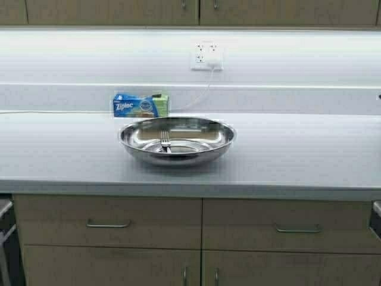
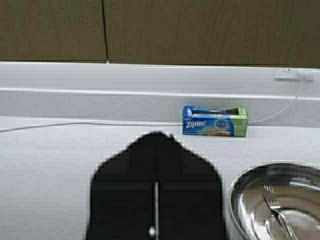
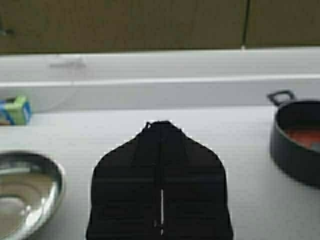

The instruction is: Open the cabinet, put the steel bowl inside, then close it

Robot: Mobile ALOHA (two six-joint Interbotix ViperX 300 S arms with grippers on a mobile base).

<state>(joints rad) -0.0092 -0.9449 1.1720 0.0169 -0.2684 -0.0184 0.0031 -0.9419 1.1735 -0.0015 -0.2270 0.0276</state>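
Left end effector (image 2: 156,150) pressed together, low over table (image 1: 309,161), beside steel bowl (image 1: 177,139). Right end effector (image 3: 161,137) likewise closed, between bowl and dark pot (image 3: 297,142). Bowl central on table, back from front edge, holding a fork (image 1: 165,140). Ziploc box (image 1: 140,105) just behind, at backsplash. Cabinet (image 1: 190,12) doors shut overhead. Pot: reddish contents.

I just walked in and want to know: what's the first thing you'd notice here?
The big shiny steel bowl sits in the middle of the grey counter, with a fork lying inside it. Right behind it, against the back wall, is a blue Ziploc box. Off to the right on the counter, seen from the right wrist, stands a dark pot with something red inside.
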